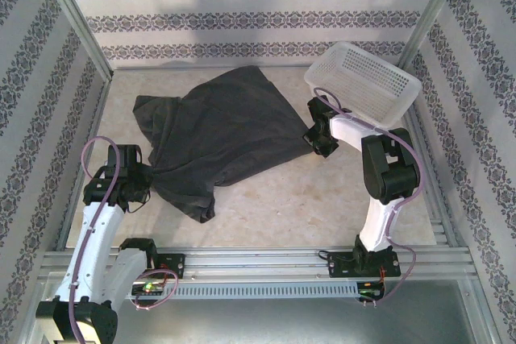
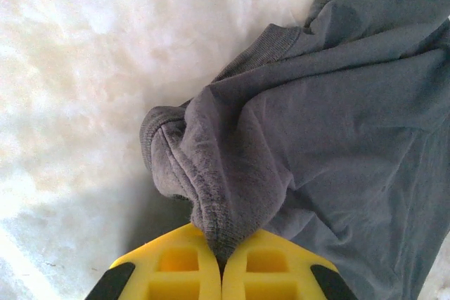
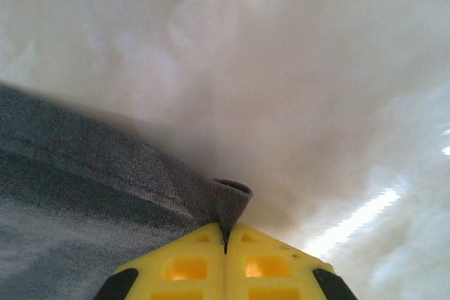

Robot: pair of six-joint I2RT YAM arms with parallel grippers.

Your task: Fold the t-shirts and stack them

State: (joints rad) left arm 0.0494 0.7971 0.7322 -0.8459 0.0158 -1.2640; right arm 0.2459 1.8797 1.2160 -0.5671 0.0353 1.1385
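The left gripper (image 2: 221, 256) is clamped on a bunched, ribbed hem of the dark grey t-shirt (image 2: 337, 138), with cloth rising from between its yellow fingers (image 2: 176, 268). The right gripper (image 3: 225, 238) is pinched onto a thin hemmed corner. The shirt lies rumpled on the pale table (image 1: 282, 199), left of the white lattice basket (image 1: 363, 82). The right gripper holds its edge nearest the basket, the left its far corner.

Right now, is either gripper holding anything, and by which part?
Both hold the dark charcoal-grey soft cloth t-shirt: left gripper pinches a bunched fold at its banded edge, right gripper pinches the folded tip of a hemmed edge.
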